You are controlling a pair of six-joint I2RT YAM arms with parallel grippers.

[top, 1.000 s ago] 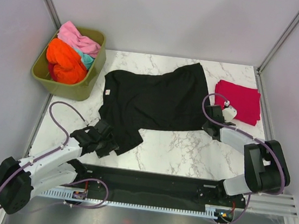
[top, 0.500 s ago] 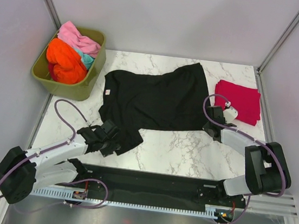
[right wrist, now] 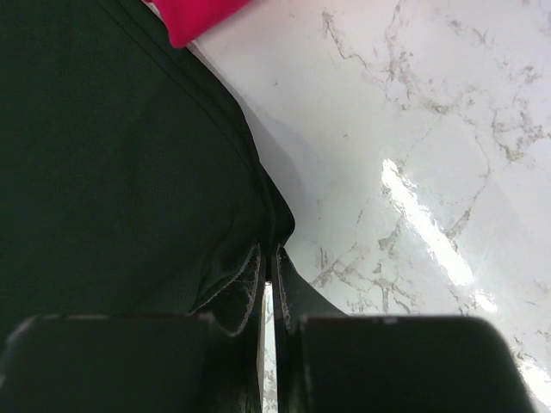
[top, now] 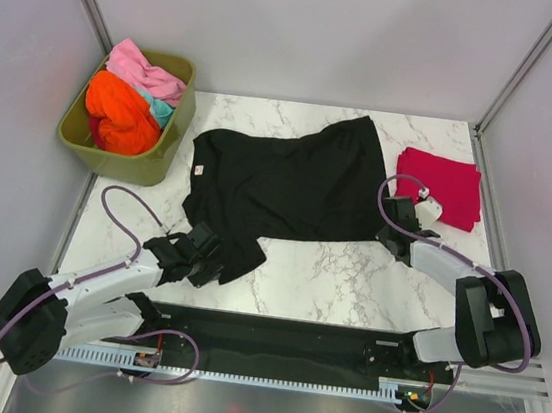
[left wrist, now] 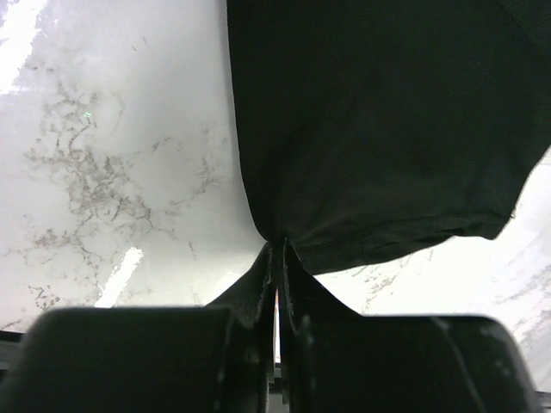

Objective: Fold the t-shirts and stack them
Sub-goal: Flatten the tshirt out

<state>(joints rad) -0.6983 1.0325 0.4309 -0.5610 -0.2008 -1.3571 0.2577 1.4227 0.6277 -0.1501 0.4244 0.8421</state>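
Note:
A black t-shirt (top: pixel 284 185) lies spread across the marble table, a small label near its neck at the left. My left gripper (top: pixel 217 258) is shut on the sleeve edge of the black t-shirt (left wrist: pixel 379 129) at the front left, the cloth pinched between both fingers. At the shirt's right hem corner my right gripper (top: pixel 391 226) is shut on the black t-shirt (right wrist: pixel 120 172), fabric bunched between the jaws. A folded crimson t-shirt (top: pixel 442 187) rests at the back right; its corner (right wrist: pixel 194 15) shows in the right wrist view. Orange, pink and teal t-shirts (top: pixel 126 97) fill the tub.
An olive-green plastic tub (top: pixel 142 165) stands at the back left corner of the table. Grey walls and metal posts close in the table on three sides. A black rail with both arm bases runs along the near edge (top: pixel 279 346).
My left gripper moved slightly right onto the shirt's sleeve and closed on it. The right gripper stayed shut on the hem corner, barely shifting.

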